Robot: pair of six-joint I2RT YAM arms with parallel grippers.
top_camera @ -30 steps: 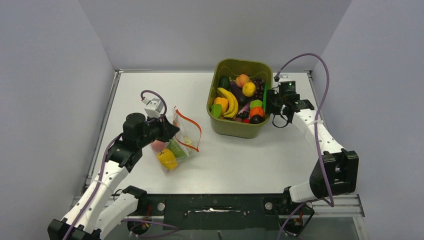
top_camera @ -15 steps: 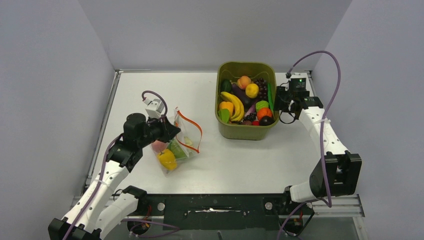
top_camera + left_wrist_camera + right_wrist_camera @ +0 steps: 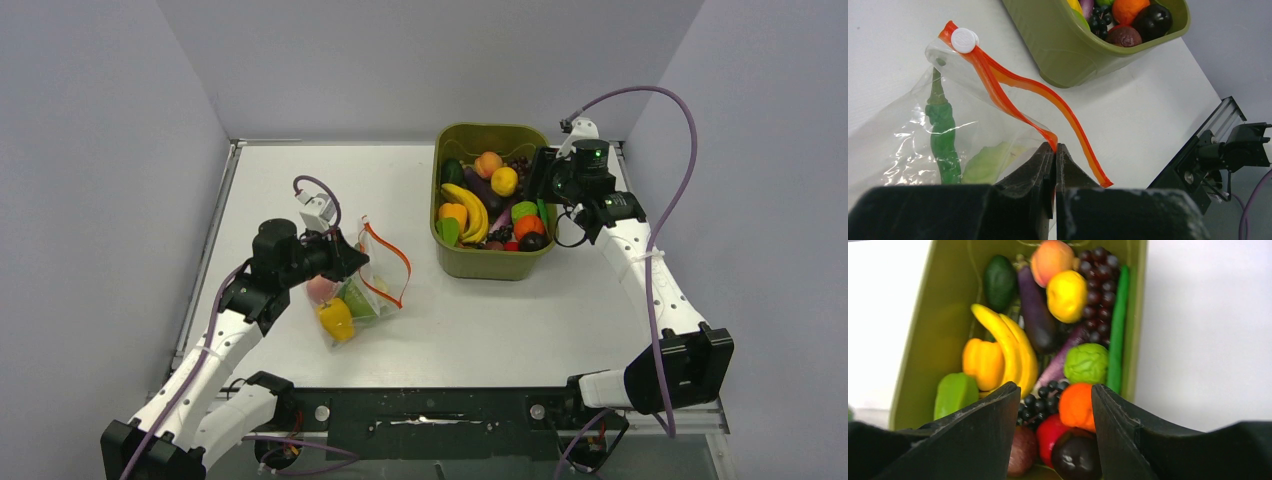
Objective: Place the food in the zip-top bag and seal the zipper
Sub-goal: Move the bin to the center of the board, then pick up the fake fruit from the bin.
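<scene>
The clear zip-top bag lies left of centre, its mouth raised toward the tub. Inside it are food pieces: a yellow pepper, a pink-red fruit, a pale-green cabbage and a long green pod. My left gripper is shut on the near lip of the red-orange zipper. The other lip curves free, and a white slider sits at the far end. My right gripper hovers open over the tub's food, holding nothing.
The olive-green tub stands at the back right, packed with toy food: bananas, an eggplant, grapes, an orange pepper, a green cabbage and a dark plum. Walls enclose the table on three sides.
The tub slid a little to the right, then stayed. My right gripper lifted from the tub's right rim to above it. My left gripper moved the bag mouth slightly sideways.
</scene>
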